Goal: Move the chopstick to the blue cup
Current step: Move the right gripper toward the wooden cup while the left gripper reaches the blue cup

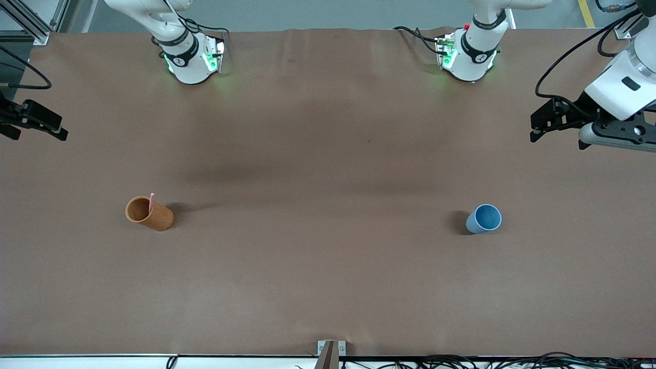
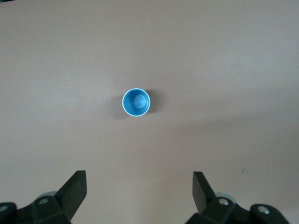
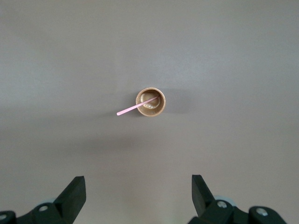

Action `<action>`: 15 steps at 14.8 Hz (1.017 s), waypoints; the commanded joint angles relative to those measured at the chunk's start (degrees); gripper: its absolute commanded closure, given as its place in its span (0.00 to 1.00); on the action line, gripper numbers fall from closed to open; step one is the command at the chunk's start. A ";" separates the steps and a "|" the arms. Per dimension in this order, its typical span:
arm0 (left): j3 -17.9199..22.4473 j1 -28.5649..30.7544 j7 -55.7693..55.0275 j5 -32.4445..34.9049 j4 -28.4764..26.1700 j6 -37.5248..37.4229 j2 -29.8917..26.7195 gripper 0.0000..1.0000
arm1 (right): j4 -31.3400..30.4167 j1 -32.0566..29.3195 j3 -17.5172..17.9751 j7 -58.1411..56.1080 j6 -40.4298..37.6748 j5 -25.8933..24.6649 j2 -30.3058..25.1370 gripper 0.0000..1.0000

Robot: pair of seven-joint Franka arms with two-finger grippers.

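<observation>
The chopstick [image 1: 151, 203] leans in the orange-brown cup [image 1: 149, 213], well apart from the blue cup [image 1: 484, 219]. Left gripper [image 1: 535, 130] and right gripper [image 1: 59, 131] hang released, empty, above the table's [image 1: 328, 287] ends.

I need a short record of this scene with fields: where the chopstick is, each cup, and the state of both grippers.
chopstick: stands leaning inside the orange-brown cup, top end sticking out over the rim
orange-brown cup: upright, toward the right arm's end of the table
blue cup: upright, nothing inside, toward the left arm's end
left gripper: open, high over the blue cup, holds nothing
right gripper: open, high over the orange-brown cup, holds nothing
table: brown cover
</observation>
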 commanded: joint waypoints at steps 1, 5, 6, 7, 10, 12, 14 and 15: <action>-0.02 -0.15 -0.74 0.96 0.66 -0.24 0.08 0.00 | -1.72 -0.73 0.59 0.53 0.79 -0.62 -1.25 0.00; 0.07 0.02 -0.57 0.96 0.66 -0.24 1.22 0.00 | -1.72 -0.73 0.59 0.27 0.79 -0.62 -1.25 0.00; 0.16 0.20 -0.91 0.79 0.75 -0.24 2.53 0.00 | -1.72 -0.65 0.50 0.18 0.87 -0.62 -1.25 0.00; 0.16 0.29 -0.13 0.61 0.83 0.10 3.85 0.00 | -1.72 -0.65 0.59 0.01 0.87 -0.62 -1.25 0.00; 3.13 0.46 1.36 0.00 0.57 3.35 5.17 0.00 | -2.24 0.14 0.85 -0.17 2.62 -0.80 -1.25 0.01; 3.32 0.29 1.02 -0.01 0.66 3.80 5.53 0.00 | -4.43 2.68 0.86 0.01 5.69 -3.41 -1.25 0.02; 3.15 0.03 1.10 -0.01 0.66 3.45 5.35 0.00 | -7.16 4.80 0.94 1.84 8.07 -6.50 -1.25 0.04; 3.15 0.11 1.89 -0.01 0.40 3.45 5.44 0.00 | -8.47 5.41 0.94 4.72 9.47 -6.60 -1.25 0.04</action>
